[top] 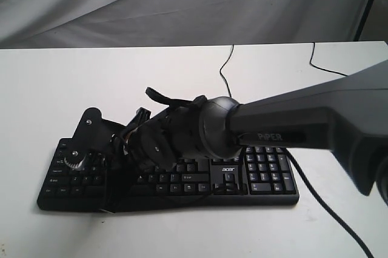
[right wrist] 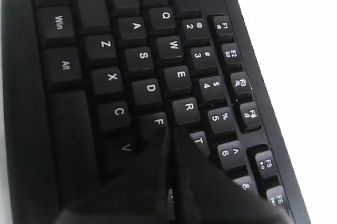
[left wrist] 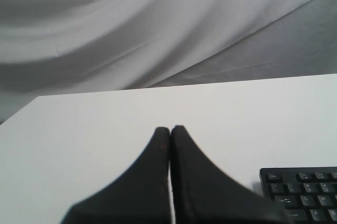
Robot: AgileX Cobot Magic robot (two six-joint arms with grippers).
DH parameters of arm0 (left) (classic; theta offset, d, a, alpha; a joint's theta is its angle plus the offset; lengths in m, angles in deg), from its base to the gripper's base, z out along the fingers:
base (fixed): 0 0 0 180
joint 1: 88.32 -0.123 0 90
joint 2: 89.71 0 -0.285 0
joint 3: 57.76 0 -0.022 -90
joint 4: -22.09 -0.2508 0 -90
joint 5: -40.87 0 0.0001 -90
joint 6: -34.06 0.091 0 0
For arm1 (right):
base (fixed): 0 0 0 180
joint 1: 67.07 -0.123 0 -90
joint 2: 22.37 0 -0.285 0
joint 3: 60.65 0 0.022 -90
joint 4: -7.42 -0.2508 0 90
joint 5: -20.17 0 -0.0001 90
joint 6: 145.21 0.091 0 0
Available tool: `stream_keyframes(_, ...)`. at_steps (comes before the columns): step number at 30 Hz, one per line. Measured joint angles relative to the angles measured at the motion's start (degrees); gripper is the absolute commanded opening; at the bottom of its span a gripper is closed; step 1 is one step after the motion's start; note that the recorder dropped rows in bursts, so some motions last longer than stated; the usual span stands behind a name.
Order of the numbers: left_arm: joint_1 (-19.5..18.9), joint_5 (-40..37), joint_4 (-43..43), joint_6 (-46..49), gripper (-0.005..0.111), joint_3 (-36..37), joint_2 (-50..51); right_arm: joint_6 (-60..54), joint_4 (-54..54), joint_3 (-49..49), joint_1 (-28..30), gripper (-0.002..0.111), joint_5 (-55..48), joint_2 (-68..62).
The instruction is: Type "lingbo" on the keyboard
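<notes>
You have the keyboard [top: 267,182] lying flat on the white table [top: 182,70], at about 6 o'clock from the table's middle in the exterior view. Its long side runs from 9 to 3 o'clock, the number pad is at the 3 o'clock end, and the acer logo [top: 228,167] sits just beside that pad. A thin black cable [top: 223,73] runs over the table toward 12 o'clock, where grey cloth [top: 121,3] hangs behind the far edge. Your right arm [top: 303,115] comes in from 3 o'clock and reaches across the keyboard toward 9 o'clock, covering much of the middle rows and ending over the letter keys at the 9 o'clock half. The right wrist view shows the right gripper [right wrist: 169,139] with its two dark fingers pressed together, no gap between them and nothing held. Their joined tip lies over the spot where the F key [right wrist: 158,123], the R key [right wrist: 187,109] and the T key [right wrist: 198,140] meet. From these pictures you cannot tell whether the tip is touching a key or only hanging just above it. The left wrist view shows the left gripper [left wrist: 169,130] with its fingers together as well, empty, over bare table. Only the keyboard's Esc corner shows in that view, beside the fingers and apart from their tip. The dark mass around the right wrist in the exterior view is made up of parts you can tell apart, such as a black plate and the gripper's rounded body.
</notes>
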Motion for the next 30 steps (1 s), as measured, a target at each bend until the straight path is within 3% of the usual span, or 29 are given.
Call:
stream_keyframes(23, 0.0, 0.0, 0.0, 0.0, 0.001, 0.0, 0.0, 0.0, 0.5, 0.3, 0.0, 0.0, -0.9, 1.6)
stream_keyframes(30, 0.0, 0.0, 0.0, 0.0, 0.001, 0.0, 0.0, 0.0, 0.4, -4.7, 0.0, 0.0, -0.1, 4.3)
